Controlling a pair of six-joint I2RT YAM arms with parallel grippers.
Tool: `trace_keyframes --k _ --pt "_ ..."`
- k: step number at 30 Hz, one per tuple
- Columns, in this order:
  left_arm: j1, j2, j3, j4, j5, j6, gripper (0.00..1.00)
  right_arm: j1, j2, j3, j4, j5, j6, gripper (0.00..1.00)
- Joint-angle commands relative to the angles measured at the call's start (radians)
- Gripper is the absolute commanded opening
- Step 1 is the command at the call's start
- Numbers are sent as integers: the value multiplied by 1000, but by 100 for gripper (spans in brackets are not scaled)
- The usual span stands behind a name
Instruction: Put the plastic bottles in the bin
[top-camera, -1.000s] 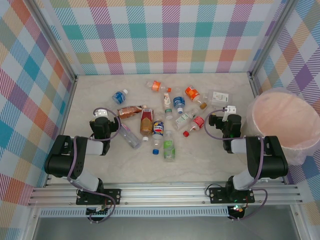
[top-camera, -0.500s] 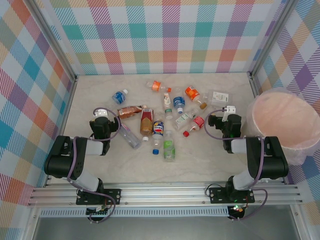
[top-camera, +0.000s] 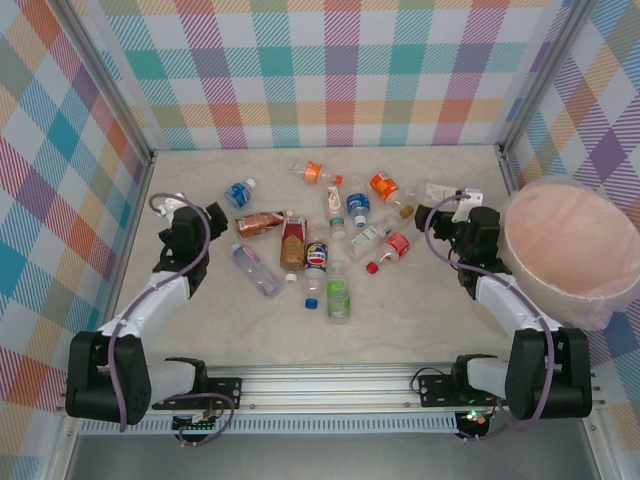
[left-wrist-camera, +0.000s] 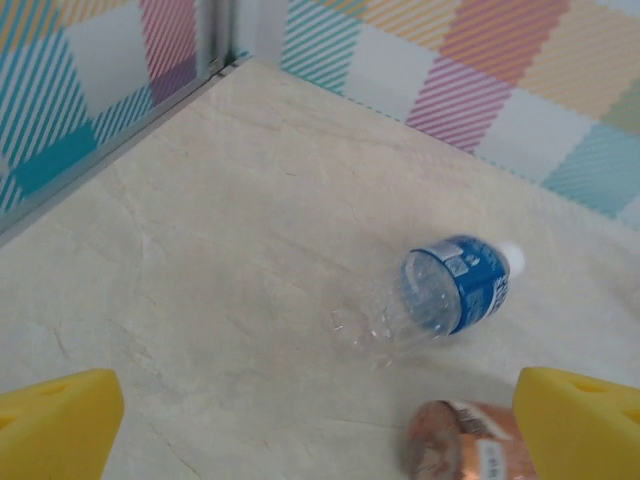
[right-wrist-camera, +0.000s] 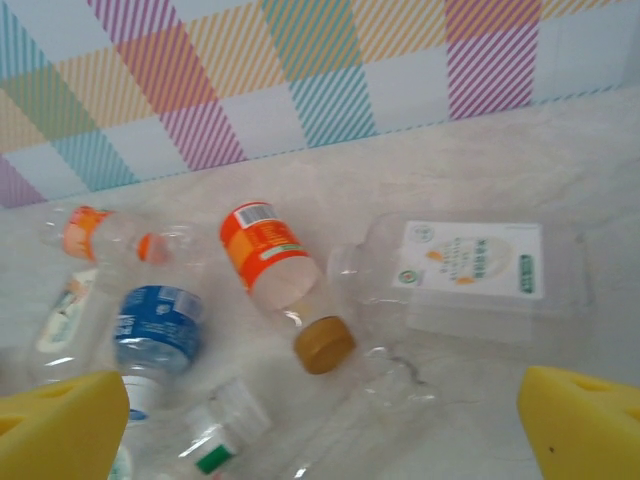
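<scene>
Several plastic bottles lie scattered on the table's middle. Among them are a blue-labelled one (top-camera: 240, 193), a brown one (top-camera: 258, 223), a clear one (top-camera: 257, 270), a green one (top-camera: 338, 295) and an orange-labelled one (top-camera: 384, 186). The pale pink bin (top-camera: 590, 300) stands at the right edge. My left gripper (top-camera: 210, 216) hangs open, short of the blue-labelled bottle (left-wrist-camera: 455, 285), with the brown bottle (left-wrist-camera: 460, 450) by its right fingertip (left-wrist-camera: 585, 425). My right gripper (top-camera: 452, 218) is open, left of the bin, above the orange-labelled bottle (right-wrist-camera: 268, 250) and a flat white-labelled bottle (right-wrist-camera: 470, 265).
Checked walls enclose the table on three sides, with metal posts in the back corners (top-camera: 150, 150). A metal rail (top-camera: 330, 385) runs along the near edge by the arm bases. Bare table lies in front of the left gripper (left-wrist-camera: 200, 250).
Both arms have unfolded and lifted off their resting pose. The left gripper swung back and left, the right gripper back. Both stay open; no bottle moved.
</scene>
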Motion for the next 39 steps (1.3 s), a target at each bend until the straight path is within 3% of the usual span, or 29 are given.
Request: trace_keyframes --k 1,5,10,13,20,27,39 --pt "-51 -10 80 -459 24 -387 100 8 15 51 -152 -114 189 100" --pt "-157 0 118 -665 167 -557 100 10 29 94 -273 -144 248 100" --pt "-356 30 128 -821 183 -679 100 15 32 122 -349 -171 252 100" --pt "-425 39 98 -842 173 -735 100 17 31 130 -359 -170 254 100" --pt "-434 137 82 -649 284 -663 100 25 45 156 -365 -179 262 100" --pt "-442 270 145 -617 278 -621 99 40 50 167 -384 -176 260 100" --pt "-440 285 41 -518 250 -567 68 68 72 196 -394 -171 262 100"
